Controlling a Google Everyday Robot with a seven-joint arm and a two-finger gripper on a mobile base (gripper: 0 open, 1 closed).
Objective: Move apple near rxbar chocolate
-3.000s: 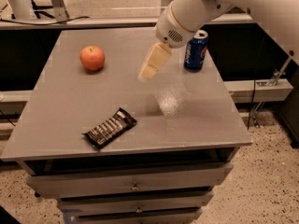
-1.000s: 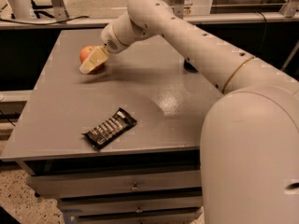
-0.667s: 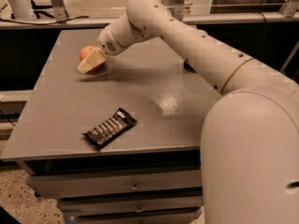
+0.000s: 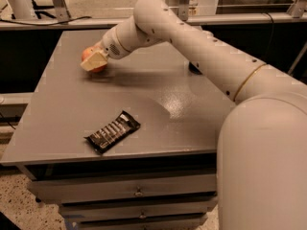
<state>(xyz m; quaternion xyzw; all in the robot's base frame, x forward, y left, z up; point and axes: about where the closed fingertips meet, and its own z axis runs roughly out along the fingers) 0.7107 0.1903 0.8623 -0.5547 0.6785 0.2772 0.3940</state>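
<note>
Pincer [image 4: 95, 61] sits at apple [image 4: 88, 54], far-left on surface [image 4: 158, 85]; we cannot tell whether it grips. Rxbar [image 4: 112, 131] lies well apart, near front edge; we judge transfer not yet done.

Arm [image 4: 206, 51]: I see it stretched from the lower right of my view up and across to the left, low over the far half of the table [image 4: 72, 114].
Base segment [image 4: 268, 162]: a bulky white shell fills the lower right corner, close to the camera.
Elbow [image 4: 148, 8]: bent at the top, with the next link turning down-left.
Wrist [image 4: 120, 37]: tilted downward and to the left.
Gripper [image 4: 94, 61]: at the table's far left, its cream-coloured end against the front of the apple [image 4: 87, 54].
</note>
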